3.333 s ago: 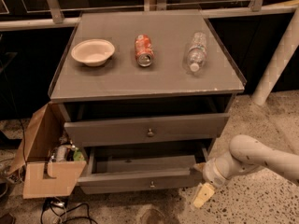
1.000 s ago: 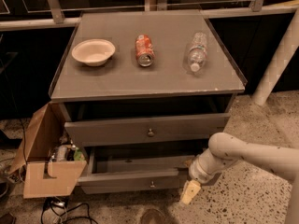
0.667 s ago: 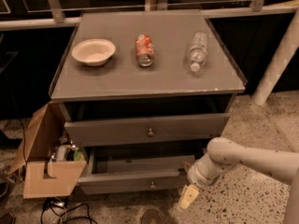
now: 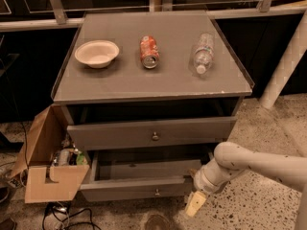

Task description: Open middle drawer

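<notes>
The grey cabinet (image 4: 144,87) has its taller top drawer (image 4: 120,134) with the bigger knob (image 4: 155,136) standing a little out. Below it the middle drawer (image 4: 124,189), with a small round knob (image 4: 157,192), is pulled out, and its dark inside shows. The lowest drawer is hidden beneath it. My white arm (image 4: 249,164) comes in from the right. My gripper (image 4: 195,204), cream-coloured, points down at the floor just off the right end of the middle drawer's front, below its edge.
On the cabinet top lie a white bowl (image 4: 97,53), a red can (image 4: 149,51) on its side and a clear bottle (image 4: 202,53). An open cardboard box (image 4: 48,176) with clutter stands at the left. Cables (image 4: 62,214) lie on the floor. A white post (image 4: 288,61) stands at the right.
My arm and gripper have moved a little left and down, still by the right front corner of the middle drawer. The middle drawer has come out a little further.
</notes>
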You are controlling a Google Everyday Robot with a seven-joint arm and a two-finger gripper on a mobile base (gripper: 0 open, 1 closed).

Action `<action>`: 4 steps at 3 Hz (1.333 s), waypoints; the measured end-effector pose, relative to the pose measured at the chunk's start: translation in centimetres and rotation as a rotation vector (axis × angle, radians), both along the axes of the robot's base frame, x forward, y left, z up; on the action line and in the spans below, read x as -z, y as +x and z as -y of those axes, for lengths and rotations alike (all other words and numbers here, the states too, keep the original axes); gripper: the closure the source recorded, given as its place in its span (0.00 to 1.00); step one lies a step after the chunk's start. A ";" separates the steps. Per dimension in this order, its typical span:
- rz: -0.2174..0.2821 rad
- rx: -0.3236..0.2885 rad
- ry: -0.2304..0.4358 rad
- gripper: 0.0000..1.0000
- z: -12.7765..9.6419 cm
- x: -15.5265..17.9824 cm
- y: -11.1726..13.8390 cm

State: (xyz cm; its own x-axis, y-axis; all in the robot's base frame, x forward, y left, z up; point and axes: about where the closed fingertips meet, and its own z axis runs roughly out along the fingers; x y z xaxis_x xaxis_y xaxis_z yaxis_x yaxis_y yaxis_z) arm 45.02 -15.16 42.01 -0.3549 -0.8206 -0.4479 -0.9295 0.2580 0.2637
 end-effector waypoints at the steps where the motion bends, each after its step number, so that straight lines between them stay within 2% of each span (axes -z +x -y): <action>1: -0.005 0.009 0.000 0.00 0.4 -0.1 -0.9; 2: -0.005 0.009 0.000 0.00 0.4 -0.3 -1.0; 3: -0.047 0.019 0.000 0.00 1.2 0.0 -3.5; 4: -0.049 0.020 0.000 0.00 1.2 -0.4 -3.6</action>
